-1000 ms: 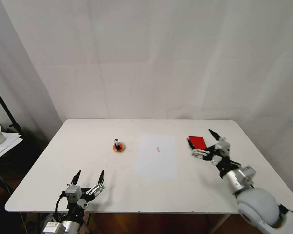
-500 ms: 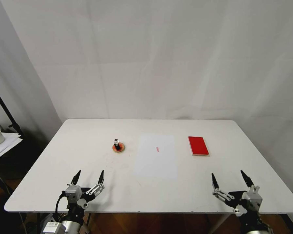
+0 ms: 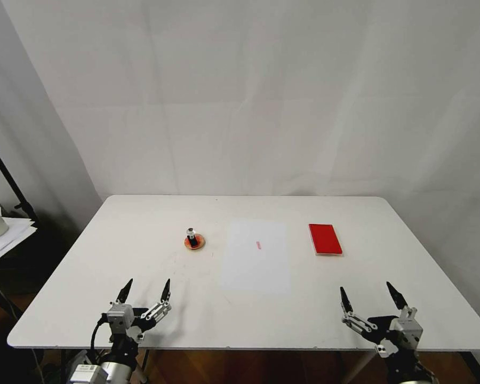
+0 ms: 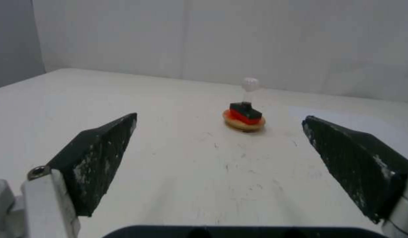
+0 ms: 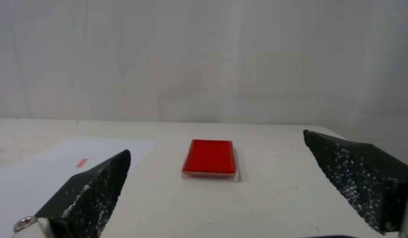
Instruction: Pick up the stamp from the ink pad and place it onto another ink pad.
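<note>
The stamp, a black body with a shiny knob, stands upright on the small round orange-red ink pad left of the table's middle. The red rectangular ink pad lies bare at the right. My left gripper hovers open at the front left edge, well short of the stamp. My right gripper is open at the front right edge, apart from the red pad. The left wrist view looks between the open fingers at the stamp on the round pad. The right wrist view faces the red pad.
A white sheet of paper with a small red mark lies between the two pads on the white table. A dark stand and a side surface with papers are off the table's left.
My right gripper has pulled back from beside the red pad to the front right edge, open throughout. The left arm, the stamp and both pads have not moved.
</note>
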Robot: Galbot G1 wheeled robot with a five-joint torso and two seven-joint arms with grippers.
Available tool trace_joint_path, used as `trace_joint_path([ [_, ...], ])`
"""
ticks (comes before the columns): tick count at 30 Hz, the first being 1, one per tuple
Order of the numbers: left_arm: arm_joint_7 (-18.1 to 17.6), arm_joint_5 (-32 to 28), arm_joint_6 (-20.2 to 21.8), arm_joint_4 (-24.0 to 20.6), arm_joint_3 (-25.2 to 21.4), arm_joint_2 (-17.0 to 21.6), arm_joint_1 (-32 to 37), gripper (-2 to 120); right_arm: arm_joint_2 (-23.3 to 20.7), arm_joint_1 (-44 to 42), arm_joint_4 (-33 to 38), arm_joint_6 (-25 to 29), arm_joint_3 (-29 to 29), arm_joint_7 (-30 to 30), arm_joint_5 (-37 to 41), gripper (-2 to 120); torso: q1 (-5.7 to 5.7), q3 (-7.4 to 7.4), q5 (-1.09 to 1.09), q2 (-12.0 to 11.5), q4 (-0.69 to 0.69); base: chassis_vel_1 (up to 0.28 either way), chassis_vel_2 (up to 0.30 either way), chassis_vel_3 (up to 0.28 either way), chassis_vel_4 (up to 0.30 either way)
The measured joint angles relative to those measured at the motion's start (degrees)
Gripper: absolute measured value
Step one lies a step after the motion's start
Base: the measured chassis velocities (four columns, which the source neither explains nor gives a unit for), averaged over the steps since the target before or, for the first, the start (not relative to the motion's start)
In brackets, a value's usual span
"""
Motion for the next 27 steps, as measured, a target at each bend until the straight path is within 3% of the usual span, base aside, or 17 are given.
trace_joint_path([
  [27, 0.0, 0.0, 0.0, 0.0, 0.0, 0.0, 0.0, 100, -0.1, 1.3, -1.1, -0.4, -0.8, 0.1, 0.3, 100, 0.00, 0.00, 0.00, 0.0, -0.01, 0.000, 0.000, 0.000, 0.000],
])
